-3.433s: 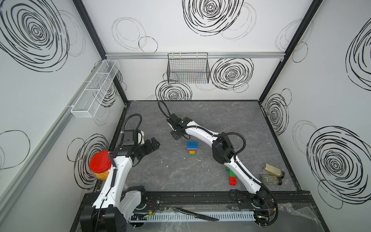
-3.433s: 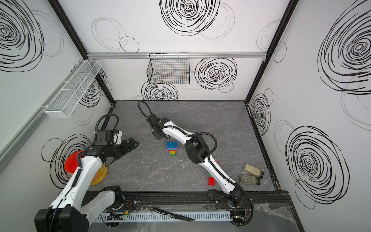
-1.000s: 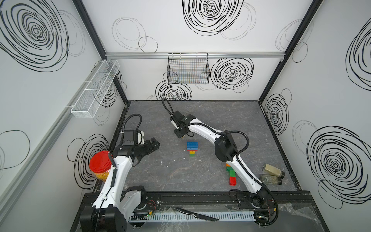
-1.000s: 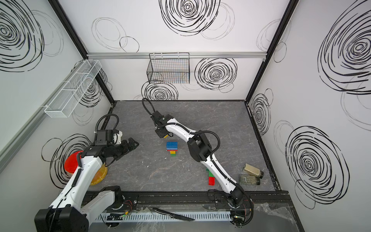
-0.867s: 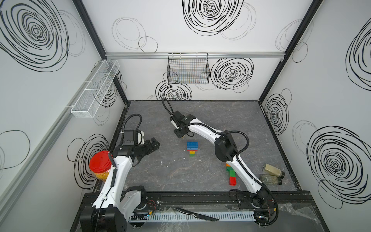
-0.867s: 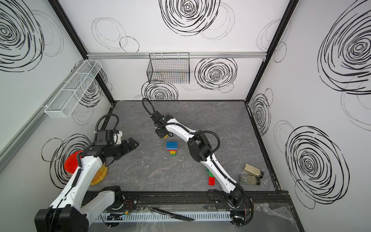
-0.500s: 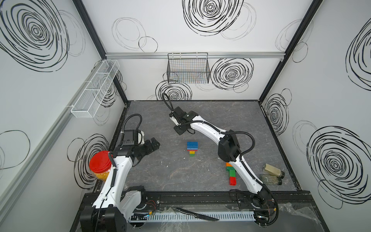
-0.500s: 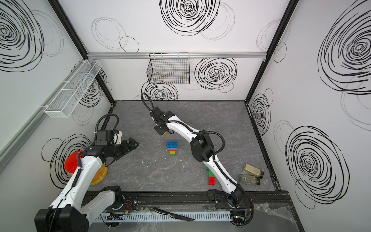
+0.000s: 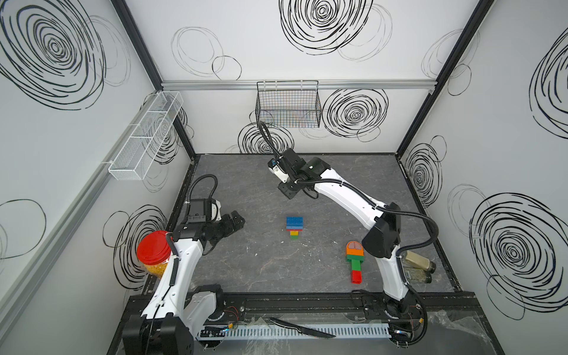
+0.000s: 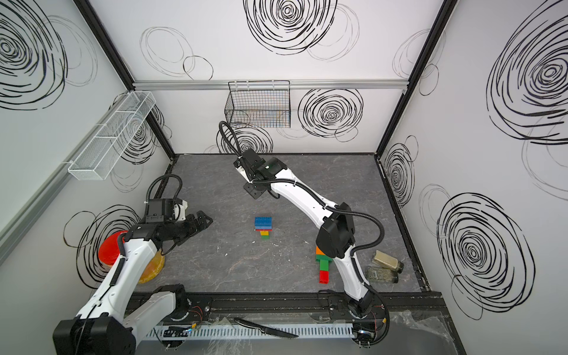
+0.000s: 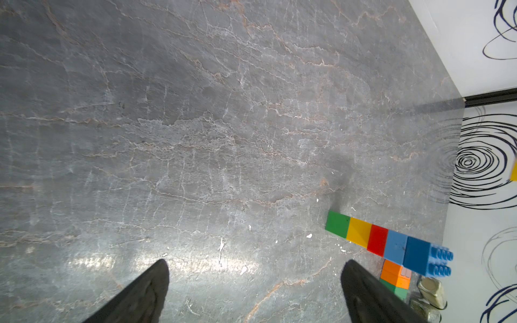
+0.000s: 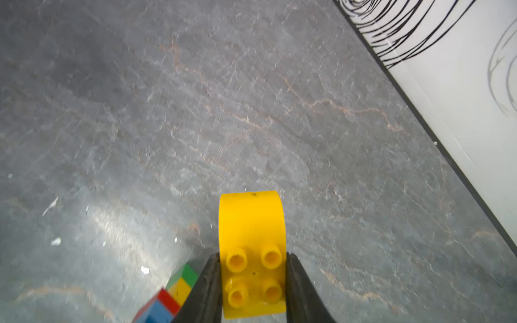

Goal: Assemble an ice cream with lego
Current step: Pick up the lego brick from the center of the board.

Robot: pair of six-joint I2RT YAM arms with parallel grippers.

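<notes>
I had my right gripper clenched on the yellow dome piece, the green-yellow-red-blue stack well behind it, nearer its base and not yet capped; my left gripper gaped empty.

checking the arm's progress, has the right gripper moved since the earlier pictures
Yes. In a top view the right gripper, shut on the yellow lego piece, is now farther from the lego stack, toward the back wall.

We log a grey marbled tabletop, one lego stack standing upright mid-table. Rightward we see a second lego stack and two bottles; red-lidded jar at left.
</notes>
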